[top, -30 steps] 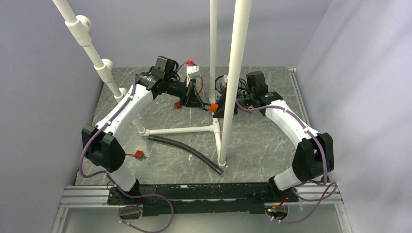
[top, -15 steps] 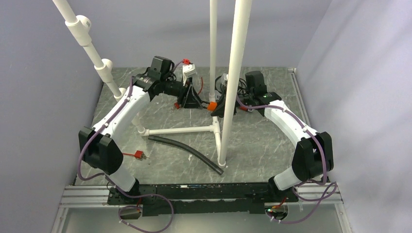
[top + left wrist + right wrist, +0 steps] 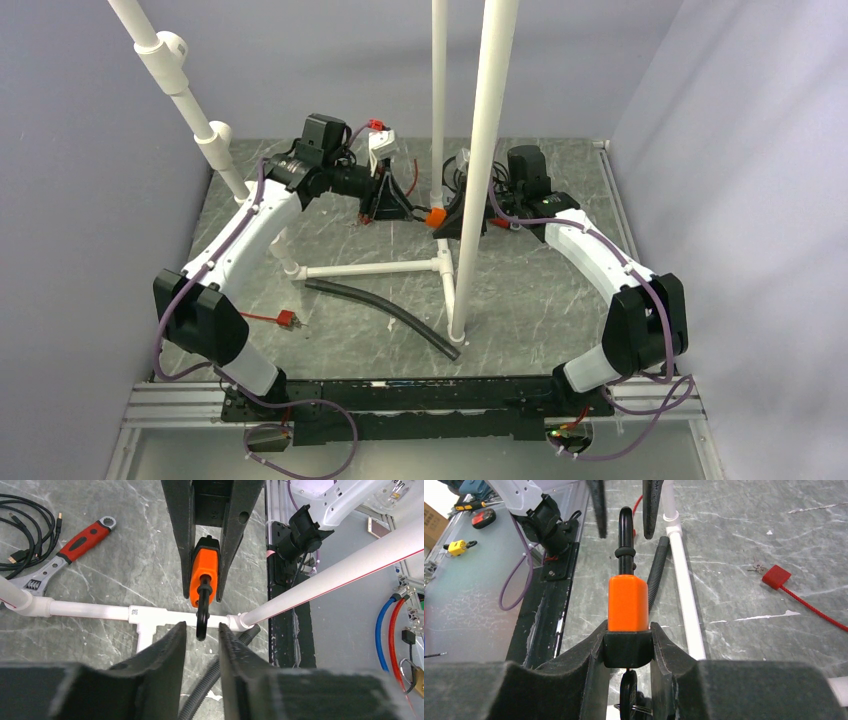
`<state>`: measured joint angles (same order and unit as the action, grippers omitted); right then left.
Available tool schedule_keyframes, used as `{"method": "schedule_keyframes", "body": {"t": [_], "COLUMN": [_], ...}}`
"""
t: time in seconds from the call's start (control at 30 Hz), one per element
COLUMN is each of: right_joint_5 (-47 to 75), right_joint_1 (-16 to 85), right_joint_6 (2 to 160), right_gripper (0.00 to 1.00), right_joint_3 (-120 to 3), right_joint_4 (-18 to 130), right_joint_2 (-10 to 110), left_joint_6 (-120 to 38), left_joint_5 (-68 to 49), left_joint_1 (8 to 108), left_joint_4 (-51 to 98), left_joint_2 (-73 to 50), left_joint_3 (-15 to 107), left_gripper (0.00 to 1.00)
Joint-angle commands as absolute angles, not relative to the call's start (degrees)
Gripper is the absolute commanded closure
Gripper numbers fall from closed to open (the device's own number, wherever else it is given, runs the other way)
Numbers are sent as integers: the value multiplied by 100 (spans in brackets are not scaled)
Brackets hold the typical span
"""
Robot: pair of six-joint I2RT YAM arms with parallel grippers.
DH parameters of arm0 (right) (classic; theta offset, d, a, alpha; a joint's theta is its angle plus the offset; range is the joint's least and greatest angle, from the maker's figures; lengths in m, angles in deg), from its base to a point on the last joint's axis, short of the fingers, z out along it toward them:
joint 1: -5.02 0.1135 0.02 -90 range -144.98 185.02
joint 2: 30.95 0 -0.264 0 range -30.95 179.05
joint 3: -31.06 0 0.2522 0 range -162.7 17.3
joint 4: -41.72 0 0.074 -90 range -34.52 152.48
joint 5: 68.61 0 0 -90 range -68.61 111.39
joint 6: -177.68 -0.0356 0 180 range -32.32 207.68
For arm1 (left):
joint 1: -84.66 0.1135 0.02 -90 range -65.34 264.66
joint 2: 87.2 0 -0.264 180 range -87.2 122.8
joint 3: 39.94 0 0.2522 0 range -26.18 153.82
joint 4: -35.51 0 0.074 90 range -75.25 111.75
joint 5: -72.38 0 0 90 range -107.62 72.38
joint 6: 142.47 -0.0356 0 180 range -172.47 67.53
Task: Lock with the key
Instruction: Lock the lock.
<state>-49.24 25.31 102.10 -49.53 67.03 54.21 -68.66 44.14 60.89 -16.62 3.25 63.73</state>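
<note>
My left arm (image 3: 245,230) and right arm (image 3: 590,245) stretch forward, wrists facing. The right claw (image 3: 628,640) clamps the orange padlock (image 3: 627,602) aloft. The left claw (image 3: 201,627) gapes either side of its shackle (image 3: 202,605), having edged back this past second.

Clamped at its rear end between the fingers of the right pincer (image 3: 627,632), off the worktop: an orange padlock (image 3: 627,602). Pointing straight ahead, its black shackle (image 3: 625,530), bend between the spread fingers of the left pincer (image 3: 201,627), apart from both. Behind the body, a dark key (image 3: 627,692) with ring.
</note>
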Motion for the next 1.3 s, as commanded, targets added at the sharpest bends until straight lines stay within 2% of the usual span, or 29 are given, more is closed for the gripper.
{"method": "schedule_keyframes", "body": {"t": [0.0, 0.17, 0.27, 1.27], "right_joint_5": [-5290, -5344, -5362, -5626], "right_joint_1": [2531, 2541, 2565, 2861], "right_joint_6": [10332, 10284, 10255, 9929], "right_gripper": [100, 100, 100, 100], "right_joint_3": [-5090, -5113, -5157, -5548], "right_joint_4": [6523, 6478, 6447, 6088], "right_joint_2": [5208, 5228, 5269, 5534], "left_joint_6": [-6870, -6772, -6841, -6052], "left_joint_5": [4654, 4740, 4720, 4760], "left_joint_1": [6066, 5998, 5879, 4949], "left_joint_4": [-1471, -1366, -1433, -474], "left_joint_2": [159, 195, 239, 497], "left_joint_3": [6430, 6414, 6415, 5684], "left_gripper": [70, 92, 100, 100]}}
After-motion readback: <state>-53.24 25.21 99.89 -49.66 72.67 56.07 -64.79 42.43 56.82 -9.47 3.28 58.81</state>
